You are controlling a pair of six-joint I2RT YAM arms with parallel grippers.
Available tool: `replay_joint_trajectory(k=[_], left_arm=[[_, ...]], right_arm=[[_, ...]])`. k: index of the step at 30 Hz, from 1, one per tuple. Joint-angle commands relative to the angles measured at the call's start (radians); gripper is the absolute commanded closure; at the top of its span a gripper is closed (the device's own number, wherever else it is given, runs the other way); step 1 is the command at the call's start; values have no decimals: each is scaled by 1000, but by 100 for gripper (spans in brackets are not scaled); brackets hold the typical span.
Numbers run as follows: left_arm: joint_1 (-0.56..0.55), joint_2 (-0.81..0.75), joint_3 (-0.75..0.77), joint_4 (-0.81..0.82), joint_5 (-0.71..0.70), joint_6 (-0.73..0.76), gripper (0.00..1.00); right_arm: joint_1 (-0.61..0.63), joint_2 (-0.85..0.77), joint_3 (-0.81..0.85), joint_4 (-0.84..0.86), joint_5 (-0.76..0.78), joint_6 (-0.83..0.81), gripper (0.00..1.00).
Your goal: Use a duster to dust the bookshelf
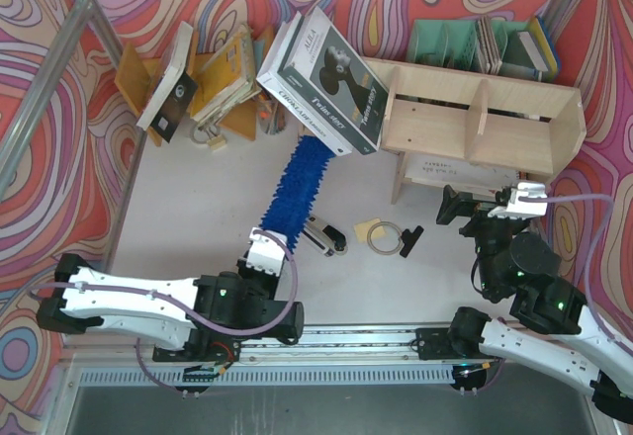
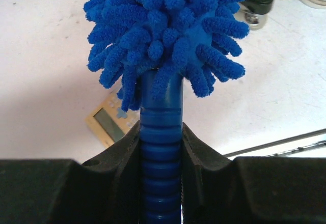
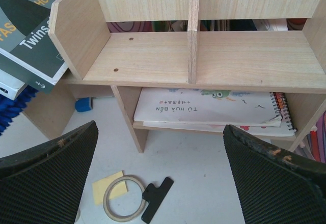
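Item: duster [image 1: 297, 186], one; bright-blue chenille head on a ribbed, darker-blue plastic handle.
Left gripper [image 2: 161, 142]: one; narrow, both pads clamped on the ribbed handle just below the fluff.
Right gripper [image 3: 160, 132]: one; jaws wide, holding nothing, hovering in front of the bookshelf [image 1: 485, 124].
Location, duster: middle of the table surface [image 1: 188, 198], slanting from my left gripper by the near edge toward the far edge. Its far tip sits under the corner of a boxed item [image 1: 326, 79] leaning at the bookshelf's left end.
Location, bookshelf: one; pale plywood, at the far right part of the surface.
Bays: the upper tier shows two, split by one upright divider, both bare. The lower tier holds notebooks [image 3: 204, 109] lying flat, count unclear.
Handling, duster: I judge it light. The head is soft and floppy and is likely to sag and drag. The handle is stiff, and its ribs help against slipping. It does not look fragile.
Where to hold: the handle, as I have it; squeezing the fluff would give no control.
Handling, bookshelf: stiff, but perhaps light enough to slide under a hard push, so gentle strokes suit it.
Loose pieces by the shelf foot: one tape ring [image 1: 385, 236], one black clip [image 1: 411, 240], one yellow note [image 1: 368, 227].
Under the handle: one calculator [image 2: 104, 124].
Risk: the tip may tug the boxed item when I lift.
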Motion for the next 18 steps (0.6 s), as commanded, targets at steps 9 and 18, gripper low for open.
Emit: replay_joint_trajectory(k=[9, 18], left_arm=[[6, -56, -69, -100, -89, -119, 100], [73, -66, -227, 161, 121, -37, 100]], right_arm=[[-3, 4, -11, 28, 20, -25, 1], [-2, 1, -9, 25, 19, -20, 1]])
